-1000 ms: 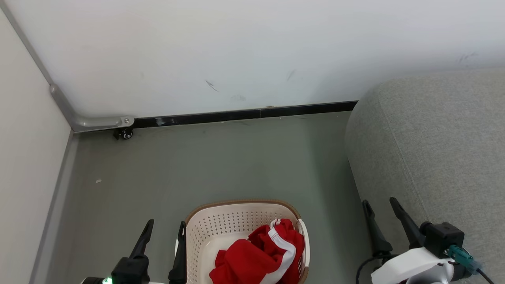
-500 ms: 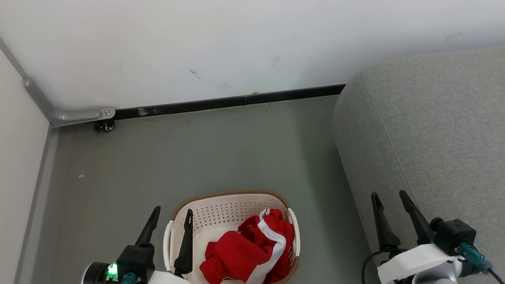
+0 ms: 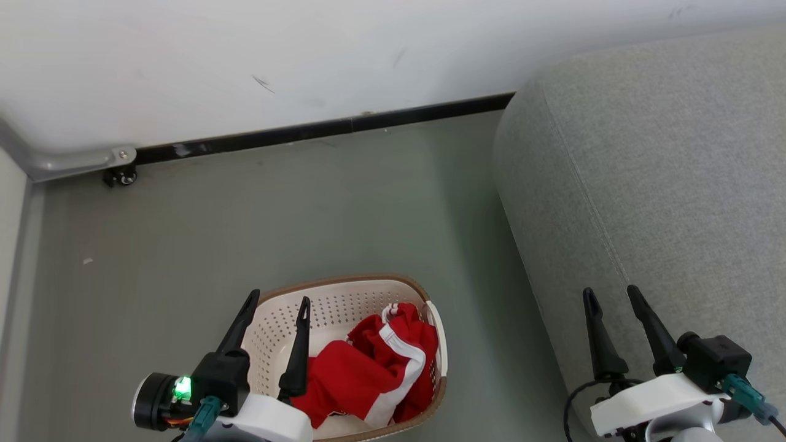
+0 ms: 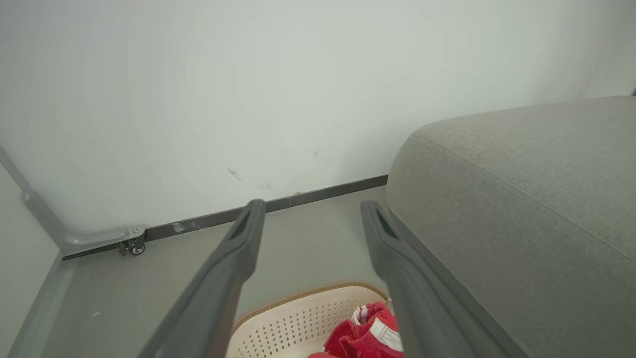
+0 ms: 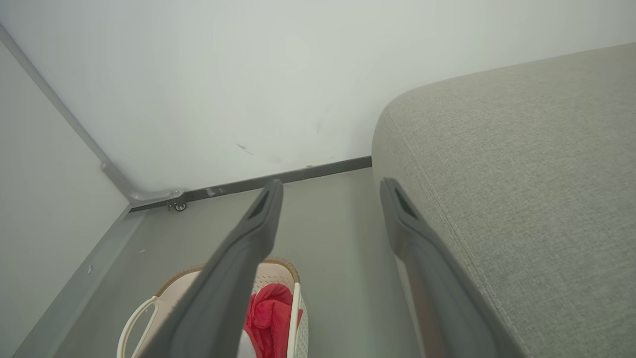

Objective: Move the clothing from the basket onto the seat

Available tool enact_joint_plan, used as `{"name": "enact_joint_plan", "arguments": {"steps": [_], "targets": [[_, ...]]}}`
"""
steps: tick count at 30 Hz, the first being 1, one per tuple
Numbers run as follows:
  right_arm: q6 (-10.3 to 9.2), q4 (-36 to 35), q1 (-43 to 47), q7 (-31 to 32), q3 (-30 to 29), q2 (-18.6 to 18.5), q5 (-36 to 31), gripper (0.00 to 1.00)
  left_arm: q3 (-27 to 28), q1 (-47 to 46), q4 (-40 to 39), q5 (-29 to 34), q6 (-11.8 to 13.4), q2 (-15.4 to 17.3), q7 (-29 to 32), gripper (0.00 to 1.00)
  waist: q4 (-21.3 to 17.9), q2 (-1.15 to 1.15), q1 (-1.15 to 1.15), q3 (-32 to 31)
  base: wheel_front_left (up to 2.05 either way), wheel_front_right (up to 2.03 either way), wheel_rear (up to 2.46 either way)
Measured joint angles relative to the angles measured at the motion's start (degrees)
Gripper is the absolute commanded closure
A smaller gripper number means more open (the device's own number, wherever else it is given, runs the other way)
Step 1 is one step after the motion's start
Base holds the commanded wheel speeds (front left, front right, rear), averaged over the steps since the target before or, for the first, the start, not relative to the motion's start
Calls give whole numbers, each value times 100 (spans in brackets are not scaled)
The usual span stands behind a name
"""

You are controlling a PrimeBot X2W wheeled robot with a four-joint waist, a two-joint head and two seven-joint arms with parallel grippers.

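Observation:
The cream basket (image 3: 344, 299) with a brown rim stands on the floor at the bottom centre of the head view. Red clothing (image 3: 368, 368) with white stripes lies bunched in its right half. My left gripper (image 3: 279, 301) hovers open above the basket's left side, nothing between its fingers. The grey seat (image 3: 663, 172) fills the right side, and my right gripper (image 3: 613, 293) stands open over its left edge. The left wrist view shows the basket (image 4: 298, 313), the clothing (image 4: 370, 330) and the seat (image 4: 521, 199). The right wrist view shows the basket (image 5: 297, 318), the clothing (image 5: 268, 318) and the seat (image 5: 521, 174).
A white wall (image 3: 245, 55) with a black baseboard (image 3: 319, 130) runs along the back. A metal bracket with a small caster (image 3: 120, 177) sits in the far left corner. Grey floor (image 3: 245, 221) lies between wall, basket and seat.
The head camera has shifted, so wall, basket and seat slide left and up in the picture. My left gripper now stands over the basket's left side rather than beside it.

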Motion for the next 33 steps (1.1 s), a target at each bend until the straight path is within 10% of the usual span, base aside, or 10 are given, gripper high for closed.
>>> {"name": "enact_joint_plan", "arguments": {"steps": [33], "targets": [[0,-312,-756,-241,146,16,400,0,-445,-1143,883,401,-358,76,-19,0,-833,0,0,1415,0,0,0]]}}
